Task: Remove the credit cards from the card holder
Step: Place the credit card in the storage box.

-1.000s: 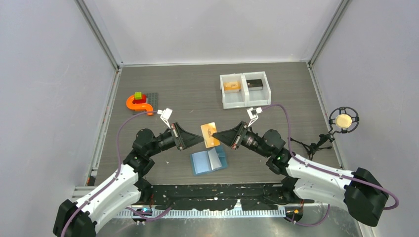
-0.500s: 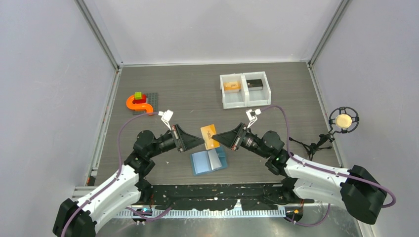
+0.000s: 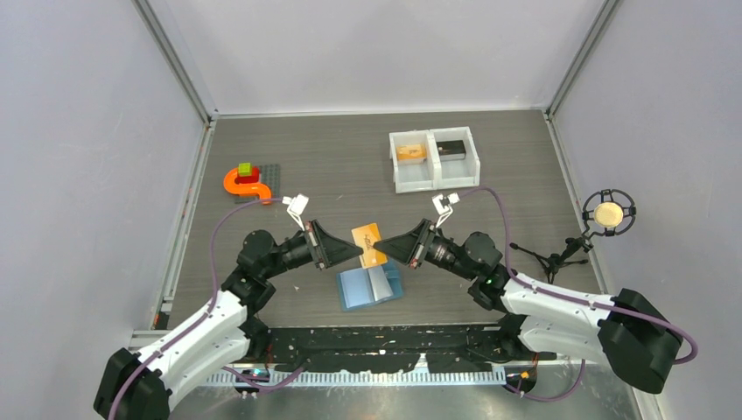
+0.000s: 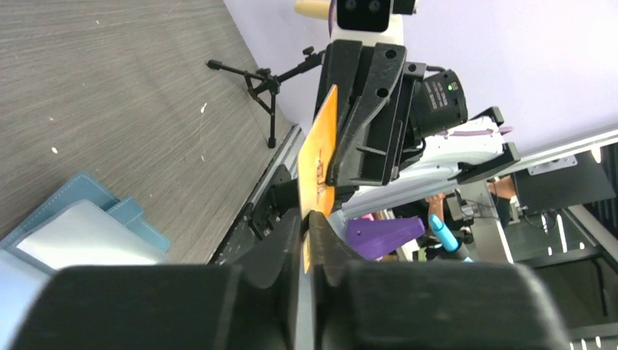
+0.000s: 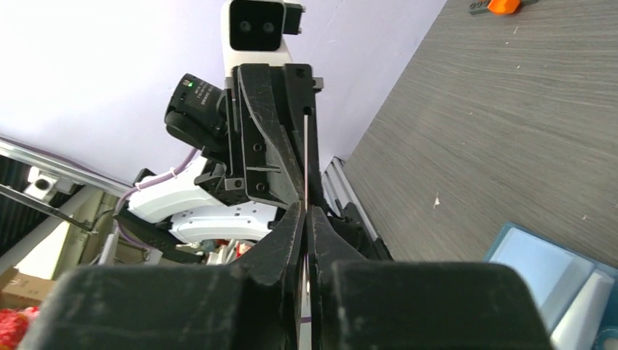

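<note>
The orange-yellow credit card (image 3: 368,243) hangs in the air above the table, gripped from both sides. My left gripper (image 3: 357,252) is shut on its left edge and my right gripper (image 3: 382,250) is shut on its right edge. In the left wrist view the card (image 4: 321,157) stands on edge out of my gripper (image 4: 307,219). In the right wrist view it shows only as a thin line (image 5: 307,157) between my gripper's (image 5: 307,213) fingers. The light-blue card holder (image 3: 369,286) lies open on the table just below, also in both wrist views (image 4: 80,233) (image 5: 554,270).
A white two-compartment tray (image 3: 430,185) stands behind, with an orange-brown piece (image 3: 409,151) in its left half and a dark flat piece (image 3: 451,148) in its right. An orange curved toy (image 3: 245,182) sits on a dark plate at the left. A microphone (image 3: 609,213) on a tripod stands at the right.
Both grippers and the card between them have hardly moved. The card holder has not moved.
</note>
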Robot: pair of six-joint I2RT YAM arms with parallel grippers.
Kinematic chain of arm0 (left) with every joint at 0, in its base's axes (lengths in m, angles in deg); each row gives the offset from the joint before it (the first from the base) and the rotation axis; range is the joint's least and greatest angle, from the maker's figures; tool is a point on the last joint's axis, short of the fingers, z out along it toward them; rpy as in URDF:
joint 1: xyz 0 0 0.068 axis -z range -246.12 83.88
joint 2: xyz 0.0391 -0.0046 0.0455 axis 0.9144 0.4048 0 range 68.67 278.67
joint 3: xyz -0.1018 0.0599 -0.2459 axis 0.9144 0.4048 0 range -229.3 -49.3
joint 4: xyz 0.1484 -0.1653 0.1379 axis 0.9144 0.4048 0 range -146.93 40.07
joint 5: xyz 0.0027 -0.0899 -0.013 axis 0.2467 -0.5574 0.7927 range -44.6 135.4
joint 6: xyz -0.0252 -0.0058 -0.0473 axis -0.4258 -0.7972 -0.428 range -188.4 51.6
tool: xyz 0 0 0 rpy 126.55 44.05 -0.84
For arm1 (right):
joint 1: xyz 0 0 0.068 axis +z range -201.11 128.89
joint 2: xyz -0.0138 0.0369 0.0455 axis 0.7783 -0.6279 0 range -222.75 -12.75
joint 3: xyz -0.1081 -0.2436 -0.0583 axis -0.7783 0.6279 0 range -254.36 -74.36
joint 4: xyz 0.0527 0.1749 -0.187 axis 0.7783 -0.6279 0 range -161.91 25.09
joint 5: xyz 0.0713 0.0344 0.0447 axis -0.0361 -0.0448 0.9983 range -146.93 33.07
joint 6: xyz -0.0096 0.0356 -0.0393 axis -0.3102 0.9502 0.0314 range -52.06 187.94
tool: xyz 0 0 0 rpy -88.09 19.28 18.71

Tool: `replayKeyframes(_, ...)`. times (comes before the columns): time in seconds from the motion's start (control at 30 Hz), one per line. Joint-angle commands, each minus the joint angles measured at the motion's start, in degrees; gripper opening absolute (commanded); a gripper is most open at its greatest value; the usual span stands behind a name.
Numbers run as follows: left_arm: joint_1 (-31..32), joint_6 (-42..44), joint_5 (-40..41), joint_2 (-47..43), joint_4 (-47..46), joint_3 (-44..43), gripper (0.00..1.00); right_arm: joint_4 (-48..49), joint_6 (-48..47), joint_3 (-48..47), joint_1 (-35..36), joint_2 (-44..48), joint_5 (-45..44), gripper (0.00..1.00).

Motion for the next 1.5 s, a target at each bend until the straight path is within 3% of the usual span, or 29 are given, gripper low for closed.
replayKeyframes(0.0,0.1,0.2,-1.4,-0.6,-4.5,-0.5,0.00,0.9,-2.7,-1.9,0.2,-0.3,5.0,0.14)
replayKeyframes(0.13,0.0,1.8,-1.9,-3.5,-1.2,0.1,0.00,-11.1,-11.5,-6.3,-0.3,0.5,12.5,0.28)
replayKeyframes(0.3,0.0,8.5,-5.5,-7.3,14.0,-2.4,0.00,-27.6,-23.2,-12.7,-3.3,3.8,20.7,0.42)
replayKeyframes(0.5,0.1,15.7,-12.1,-7.7,27.3,-7.2,0.00,-55.2,-40.8,-27.5,-6.1,5.1,22.8,0.41)
replayKeyframes(0.63,0.0,16.8,-15.5,-6.9,29.4,-8.0,0.00,-63.2,-46.8,-35.1,-6.2,0.7,26.4,0.36)
replayKeyframes(0.97,0.1,17.3,-17.1,-6.3,28.6,-7.9,0.00,-62.6,-48.0,-40.1,-6.0,-9.2,36.6,0.35)
replayKeyframes(1.47,0.1,17.6,-19.0,-4.1,25.6,-8.2,0.00,-59.9,-49.0,-38.7,-3.8,-15.5,39.9,0.34)
